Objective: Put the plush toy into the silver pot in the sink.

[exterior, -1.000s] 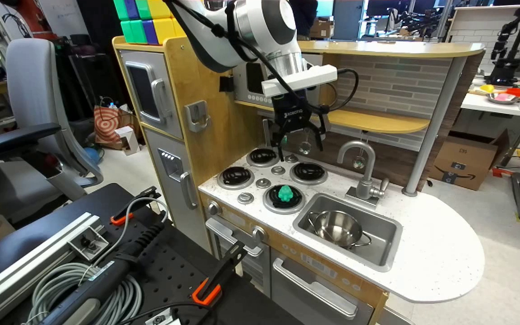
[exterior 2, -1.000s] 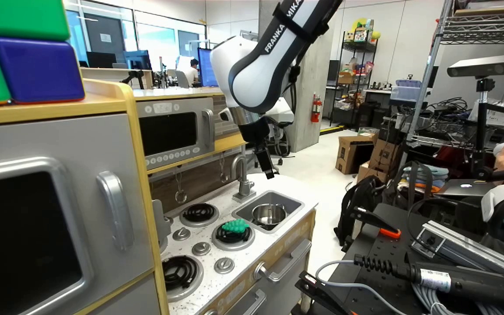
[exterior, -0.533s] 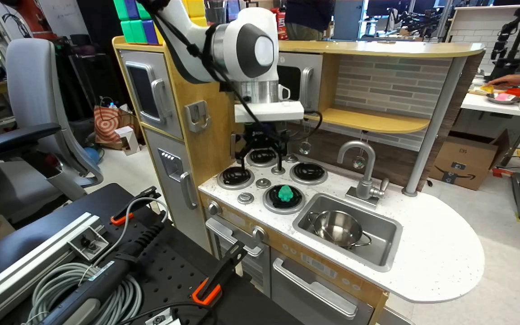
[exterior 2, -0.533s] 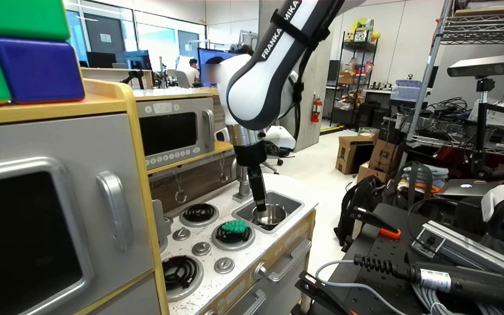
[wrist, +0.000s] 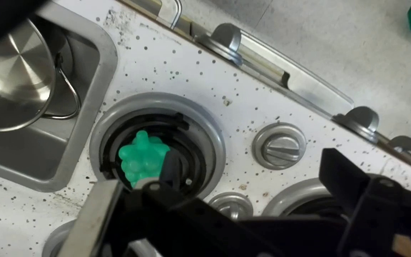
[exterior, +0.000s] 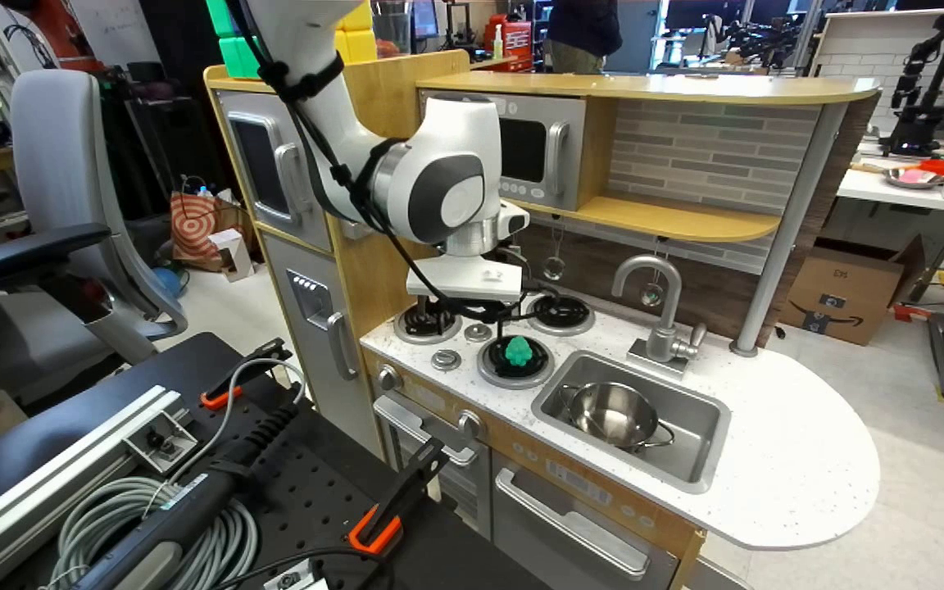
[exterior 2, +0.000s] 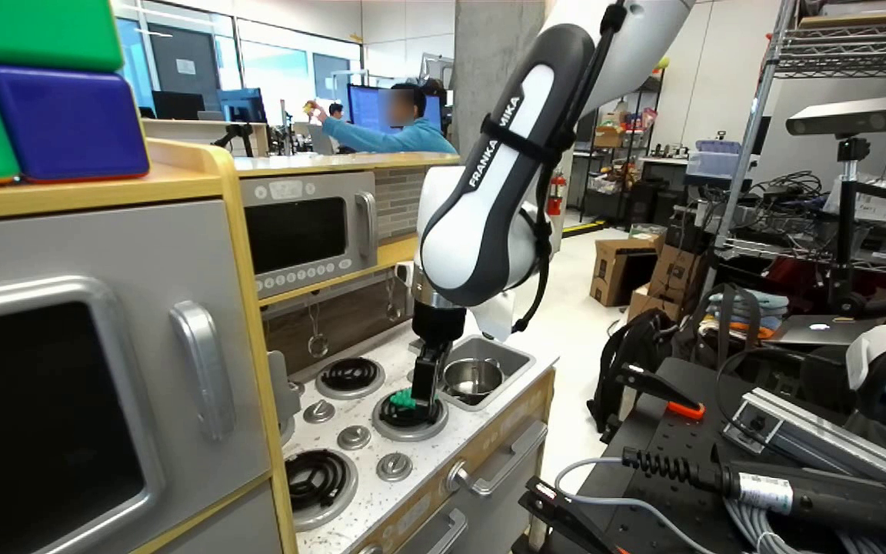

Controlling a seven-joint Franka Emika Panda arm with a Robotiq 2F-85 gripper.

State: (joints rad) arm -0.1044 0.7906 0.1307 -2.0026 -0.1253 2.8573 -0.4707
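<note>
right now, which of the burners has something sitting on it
The front burner beside the sink: of those in view, only it bears the green plush toy.

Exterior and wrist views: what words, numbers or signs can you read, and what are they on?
"FRANKA": white-and-black jointed robot arm, in an exterior view.
"MIKA": same arm, past a black strap.
Curved-arrow sign: brown cardboard box.
Too small or blurred: lettering on that box; marks on the grey toy microwave; label on the black rod-shaped tool.
Wrist view: none.
</note>
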